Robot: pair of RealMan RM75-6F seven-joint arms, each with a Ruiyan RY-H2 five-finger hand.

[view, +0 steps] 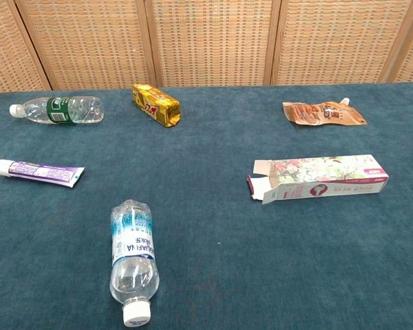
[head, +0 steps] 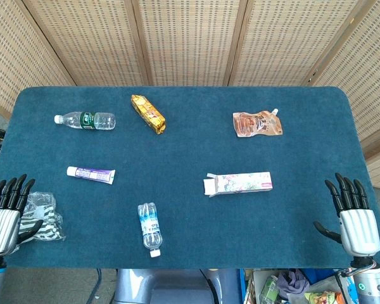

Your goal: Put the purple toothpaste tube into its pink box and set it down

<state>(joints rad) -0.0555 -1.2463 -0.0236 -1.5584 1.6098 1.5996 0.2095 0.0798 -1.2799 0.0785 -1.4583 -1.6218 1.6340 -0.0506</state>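
Pink box lies flat on the worktop, right of centre, long axis along the front edge. Its open end with flaps spread faces the left edge; the inside is in shadow and nothing can be made out in it. Purple toothpaste tube lies on the left half of the worktop, well apart from the box, long axis also roughly along the front edge, white cap toward the left edge, flat crimped end toward the box.

Other containers: a clear bottle with green label on its side near the back-left corner, capped, contents not discernible; a second clear bottle with blue label near the front edge, cap toward the front. A gold snack pack sits near the back edge, a brown spouted pouch toward the back right.

Left hand is held above the front-left corner, fingers straight and apart, holding nothing; just beside it is a crinkled clear bag with a striped pattern, contact uncertain. Right hand is at the front-right corner, fingers spread, empty. Both hands are out of the chest view.
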